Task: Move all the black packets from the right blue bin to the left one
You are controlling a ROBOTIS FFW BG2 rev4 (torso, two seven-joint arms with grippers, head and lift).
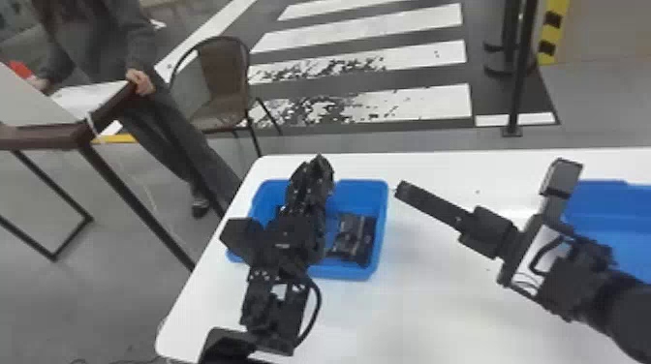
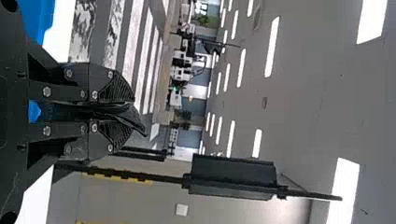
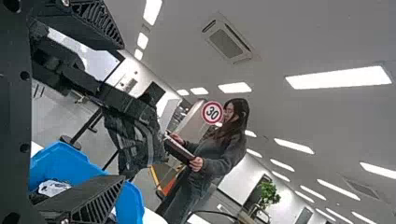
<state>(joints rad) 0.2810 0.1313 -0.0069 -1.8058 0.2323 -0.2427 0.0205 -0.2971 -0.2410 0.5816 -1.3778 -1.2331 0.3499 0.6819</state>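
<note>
In the head view my left gripper [image 1: 317, 167] is over the far part of the left blue bin [image 1: 379, 242]. Between the closed fingers of the left gripper [image 2: 135, 114] in the left wrist view is nothing. A black packet lies in the right half of that bin. My right gripper [image 1: 403, 189] hangs over the table just right of the left bin, pointing left. The right wrist view shows the right gripper [image 3: 122, 112] with its fingers wide apart and nothing between them. The right blue bin [image 1: 605, 205] is partly behind the right arm.
Both bins stand on a white table [image 1: 436, 314]. Beyond its left edge are a brown chair [image 1: 220, 72] and another table [image 1: 43, 138], where a person stands. A black post [image 1: 518, 87] rises behind the white table.
</note>
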